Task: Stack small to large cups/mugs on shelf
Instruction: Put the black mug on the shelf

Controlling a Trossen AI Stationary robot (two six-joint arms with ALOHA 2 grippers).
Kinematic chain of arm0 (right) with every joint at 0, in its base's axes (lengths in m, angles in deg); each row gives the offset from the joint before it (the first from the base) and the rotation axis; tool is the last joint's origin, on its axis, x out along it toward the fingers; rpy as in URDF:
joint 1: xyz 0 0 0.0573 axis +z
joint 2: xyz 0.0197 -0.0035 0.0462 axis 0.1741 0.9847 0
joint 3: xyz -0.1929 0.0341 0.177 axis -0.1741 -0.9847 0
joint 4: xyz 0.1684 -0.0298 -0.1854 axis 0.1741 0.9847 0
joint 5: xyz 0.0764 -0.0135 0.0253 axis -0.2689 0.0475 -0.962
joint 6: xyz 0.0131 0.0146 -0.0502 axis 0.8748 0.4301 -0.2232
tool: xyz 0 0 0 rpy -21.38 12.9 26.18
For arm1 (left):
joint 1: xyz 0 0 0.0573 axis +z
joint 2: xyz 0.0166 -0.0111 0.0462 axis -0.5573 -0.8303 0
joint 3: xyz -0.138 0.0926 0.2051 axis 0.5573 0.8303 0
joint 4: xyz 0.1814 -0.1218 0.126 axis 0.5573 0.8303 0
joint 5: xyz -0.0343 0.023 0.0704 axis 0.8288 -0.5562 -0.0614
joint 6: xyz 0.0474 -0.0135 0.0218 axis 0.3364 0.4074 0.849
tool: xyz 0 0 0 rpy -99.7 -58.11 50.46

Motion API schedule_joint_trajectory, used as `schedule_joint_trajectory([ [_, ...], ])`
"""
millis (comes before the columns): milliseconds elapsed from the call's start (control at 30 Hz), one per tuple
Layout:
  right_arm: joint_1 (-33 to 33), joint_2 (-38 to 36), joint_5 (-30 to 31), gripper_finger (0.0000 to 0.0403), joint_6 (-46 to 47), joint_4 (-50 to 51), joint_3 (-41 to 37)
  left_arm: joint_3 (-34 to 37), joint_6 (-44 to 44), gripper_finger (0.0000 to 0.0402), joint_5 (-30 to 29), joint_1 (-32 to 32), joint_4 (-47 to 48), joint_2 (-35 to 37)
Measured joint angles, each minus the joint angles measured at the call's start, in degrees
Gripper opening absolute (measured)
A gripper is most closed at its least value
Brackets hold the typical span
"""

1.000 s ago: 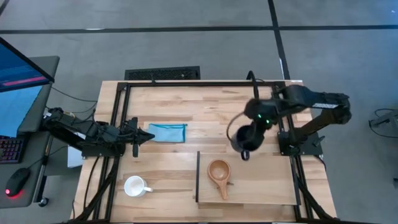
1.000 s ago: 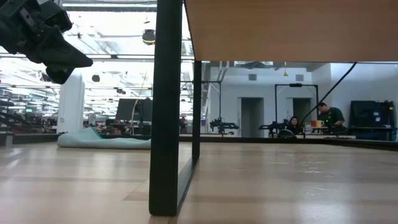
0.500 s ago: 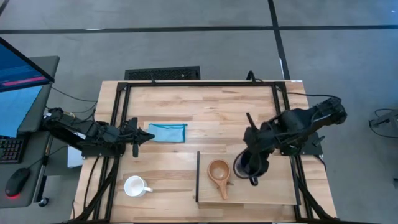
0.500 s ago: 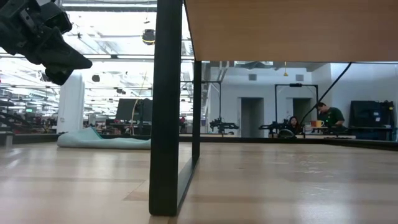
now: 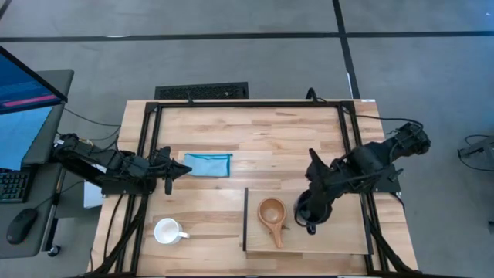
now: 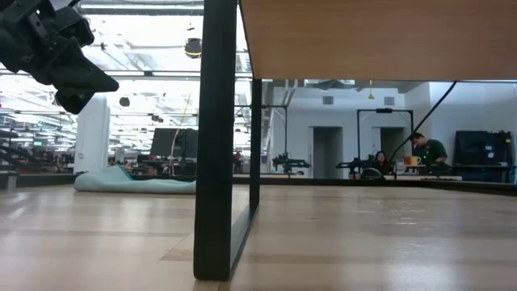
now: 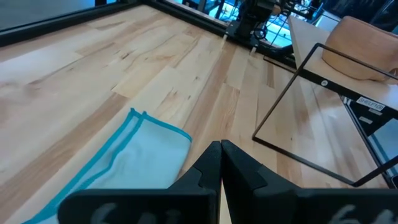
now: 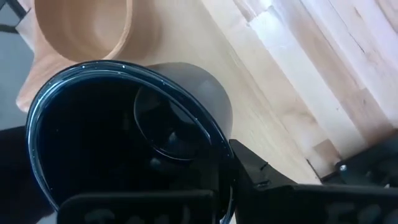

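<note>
While the left gripper (image 5: pixel 184 169) idles shut by the cloth (image 5: pixel 208 164), right gripper (image 5: pixel 309 217) fingers clamp the black mug (image 5: pixel 306 210) just right of the wooden cup (image 5: pixel 272 212) on the shelf (image 5: pixel 340 241).

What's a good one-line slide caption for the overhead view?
Right gripper holds the black mug over the shelf beside the wooden cup.

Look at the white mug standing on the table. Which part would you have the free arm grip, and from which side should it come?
Grip the rim of the white mug, coming down from above. It stands upright with its mouth open to the top, so one finger can go inside the wall and one outside. Its handle points toward the shelf, so take the rim on the side away from it. The left gripper is nearest.
</note>
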State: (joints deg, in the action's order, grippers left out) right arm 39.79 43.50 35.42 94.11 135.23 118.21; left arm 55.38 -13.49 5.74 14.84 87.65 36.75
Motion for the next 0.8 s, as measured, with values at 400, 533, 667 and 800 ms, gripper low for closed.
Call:
schedule_joint_trajectory([
  [400, 0.57, 6.45, -1.86, 0.0029, 0.17, -0.75, -0.02, 0.00, 0.07, 0.0000, -0.04, 0.00, 0.27, 0.00],
  [533, 0.69, 7.79, -1.88, 0.0029, 0.05, -0.79, -0.02, 0.00, 0.04, 0.0000, 0.08, -0.02, 0.27, -0.02],
  [667, 0.99, 8.32, -1.89, 0.0029, 0.06, -1.28, -0.02, 0.00, 0.07, 0.0000, 0.11, 0.00, 0.27, 0.00],
  [800, 1.25, 8.52, -2.09, 0.0029, 0.12, -1.72, 0.00, 0.00, 0.04, 0.0000, 0.31, -0.01, 0.27, -0.01],
])
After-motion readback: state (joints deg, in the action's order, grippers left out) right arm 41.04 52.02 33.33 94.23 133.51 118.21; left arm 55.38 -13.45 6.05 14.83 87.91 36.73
